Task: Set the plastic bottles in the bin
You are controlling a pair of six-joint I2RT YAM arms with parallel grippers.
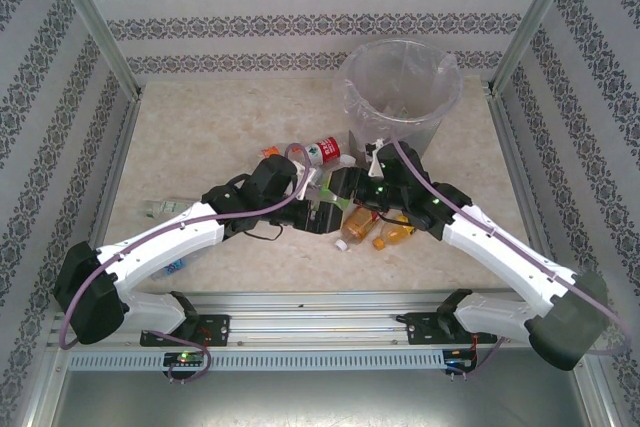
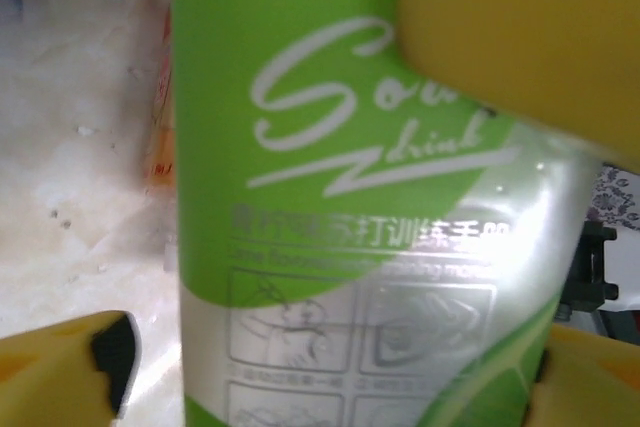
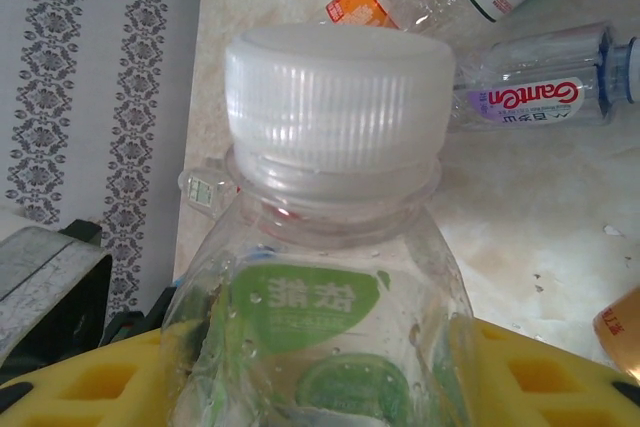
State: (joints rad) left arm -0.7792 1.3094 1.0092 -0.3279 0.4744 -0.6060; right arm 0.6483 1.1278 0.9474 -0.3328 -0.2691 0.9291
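From above, a handover is judged in hand just before the bin [image 1: 400, 125]; spare bottles [image 1: 385, 230] lie in front of it. At the left wrist, the left end effector [image 2: 330, 387] stands released around the green-labelled bottle [image 2: 300, 197], with "Sou…" legible. At the right wrist, that bottle is clenched by the right end effector [image 3: 320, 387]; "Ganten" is read on another bottle [image 3: 530, 97]. Carrying over the bin is called for next.

Beige marbled table [image 1: 200, 137], patterned walls [image 1: 300, 7]
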